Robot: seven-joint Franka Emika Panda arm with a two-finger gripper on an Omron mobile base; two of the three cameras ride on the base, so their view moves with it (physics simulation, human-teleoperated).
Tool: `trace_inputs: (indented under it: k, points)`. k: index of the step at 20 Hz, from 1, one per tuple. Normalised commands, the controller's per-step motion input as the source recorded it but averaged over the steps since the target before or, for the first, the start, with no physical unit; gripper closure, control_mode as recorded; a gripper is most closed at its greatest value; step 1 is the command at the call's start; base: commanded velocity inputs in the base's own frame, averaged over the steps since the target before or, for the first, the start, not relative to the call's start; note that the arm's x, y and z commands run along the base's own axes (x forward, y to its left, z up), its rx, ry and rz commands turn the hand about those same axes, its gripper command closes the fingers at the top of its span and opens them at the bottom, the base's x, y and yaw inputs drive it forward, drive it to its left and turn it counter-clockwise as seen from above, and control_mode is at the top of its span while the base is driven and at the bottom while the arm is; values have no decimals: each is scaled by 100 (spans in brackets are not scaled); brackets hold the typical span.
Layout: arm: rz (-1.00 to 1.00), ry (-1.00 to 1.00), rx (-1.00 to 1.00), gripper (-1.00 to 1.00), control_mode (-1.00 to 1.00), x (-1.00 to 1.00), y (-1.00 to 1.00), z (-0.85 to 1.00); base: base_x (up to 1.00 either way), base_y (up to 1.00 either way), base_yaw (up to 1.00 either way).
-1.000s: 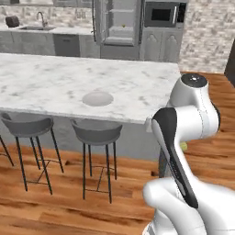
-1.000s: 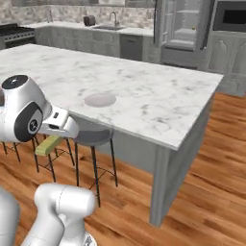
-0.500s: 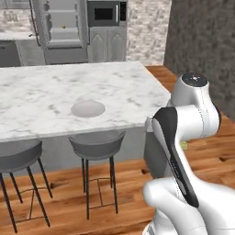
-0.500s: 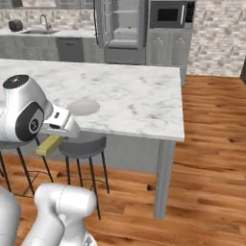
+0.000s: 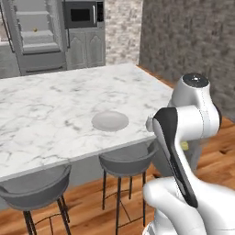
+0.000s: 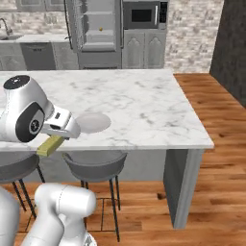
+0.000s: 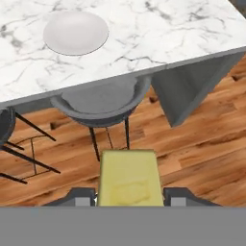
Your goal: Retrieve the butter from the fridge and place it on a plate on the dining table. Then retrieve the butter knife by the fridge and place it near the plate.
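Kitchen backdrop: grey fridge point(image 6: 93, 33) far side with its upper door open, something small and orange on a shelf inside. Marble dining table point(image 6: 144, 110) is the worktop, fills the mid-ground, two grey stools point(image 6: 95, 166) tucked under its near edge. Plate point(image 6: 91, 122) sits flat on the worktop near that edge, bare, above the stools. Claw point(image 7: 127, 196) is clamped on the butter point(image 7: 127, 178), one finger on each long side, stick poking forward out of the grip. Claw hangs off the near edge of the worktop, above top level, over wood floor; butter well short of the plate. Handling guess: butter is light, soft, greasy, so it likely dents or creeps under hard squeeze. Side grip across the narrow width looks right; keep squeeze modest. Needs a move forward above the worktop edge, then set down low on the plate.
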Motion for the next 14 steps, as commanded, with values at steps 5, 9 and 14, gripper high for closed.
trace_inputs:
  k: [5, 9, 14]
  points:
    - [0, 0, 0, 100, 100, 0, 0, 0, 68, 71, -17]
    - [0, 0, 0, 100, 100, 0, 0, 0, 77, 70, -15]
    - [0, 0, 0, 100, 100, 0, 0, 0, 77, 38, -13]
